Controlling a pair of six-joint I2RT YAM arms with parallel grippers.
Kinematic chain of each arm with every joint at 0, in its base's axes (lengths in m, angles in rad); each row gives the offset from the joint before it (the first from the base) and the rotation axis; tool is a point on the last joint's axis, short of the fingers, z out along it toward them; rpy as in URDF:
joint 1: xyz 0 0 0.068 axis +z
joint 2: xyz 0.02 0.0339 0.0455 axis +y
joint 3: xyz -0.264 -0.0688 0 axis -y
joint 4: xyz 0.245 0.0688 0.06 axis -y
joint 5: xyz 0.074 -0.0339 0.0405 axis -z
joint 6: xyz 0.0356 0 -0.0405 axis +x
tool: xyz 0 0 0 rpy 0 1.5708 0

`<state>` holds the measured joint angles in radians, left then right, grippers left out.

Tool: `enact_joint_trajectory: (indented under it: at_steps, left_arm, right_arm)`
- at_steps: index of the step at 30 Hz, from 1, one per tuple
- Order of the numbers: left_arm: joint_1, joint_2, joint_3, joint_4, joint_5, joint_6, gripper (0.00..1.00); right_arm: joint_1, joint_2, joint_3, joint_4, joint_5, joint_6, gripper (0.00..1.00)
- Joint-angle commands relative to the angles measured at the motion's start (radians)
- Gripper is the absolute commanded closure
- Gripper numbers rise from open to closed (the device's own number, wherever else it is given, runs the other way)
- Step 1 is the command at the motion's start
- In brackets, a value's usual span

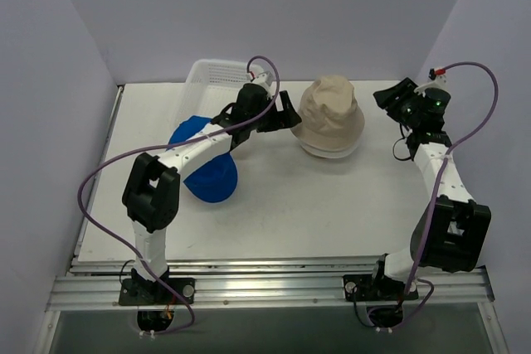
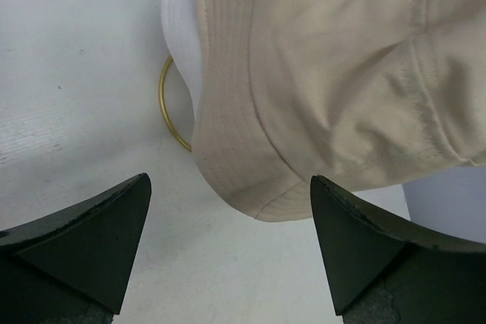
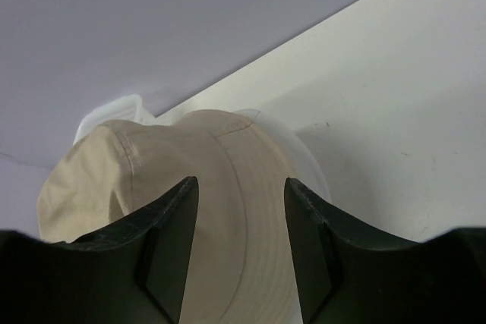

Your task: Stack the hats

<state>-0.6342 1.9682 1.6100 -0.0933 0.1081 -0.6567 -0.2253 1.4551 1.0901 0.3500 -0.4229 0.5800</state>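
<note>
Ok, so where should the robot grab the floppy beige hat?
Probably the brim on the beige hat, left side, coming in from the left. There the brim is a thin, soft edge hanging out past the white thing beneath, so fingers can pinch it. The round crown looks too wide. The left gripper faces that edge, fingers open.
</note>
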Motion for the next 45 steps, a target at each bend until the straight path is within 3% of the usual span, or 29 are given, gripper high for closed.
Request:
enact_joint_trajectory:
  at_steps: [1,9,12,14,17,21,45]
  left_arm:
    - [0.007,-0.086,0.002,0.075,0.027,-0.11,0.06]
    - [0.03,-0.081,0.044,0.098,0.102,-0.155,0.06]
    - [0.054,-0.104,-0.024,0.218,0.123,-0.22,0.0]
    - [0.085,-0.109,-0.077,0.302,0.172,-0.28,0.12]
    - [0.114,-0.086,-0.15,0.412,0.221,-0.375,0.19]
    - [0.122,-0.046,-0.165,0.47,0.26,-0.409,0.19]
    - [0.064,0.058,-0.059,0.356,0.128,-0.393,0.19]
  right_arm:
    - [-0.02,-0.004,-0.044,0.121,-0.071,0.05,0.55]
    - [-0.081,-0.01,-0.128,0.213,-0.134,0.083,0.51]
    - [-0.103,-0.001,-0.162,0.274,-0.183,0.115,0.51]
    - [-0.12,0.008,-0.185,0.322,-0.214,0.139,0.51]
    - [-0.132,0.005,-0.197,0.343,-0.24,0.152,0.51]
    - [-0.134,0.014,-0.219,0.385,-0.261,0.173,0.51]
    - [-0.109,0.088,-0.256,0.481,-0.272,0.216,0.5]
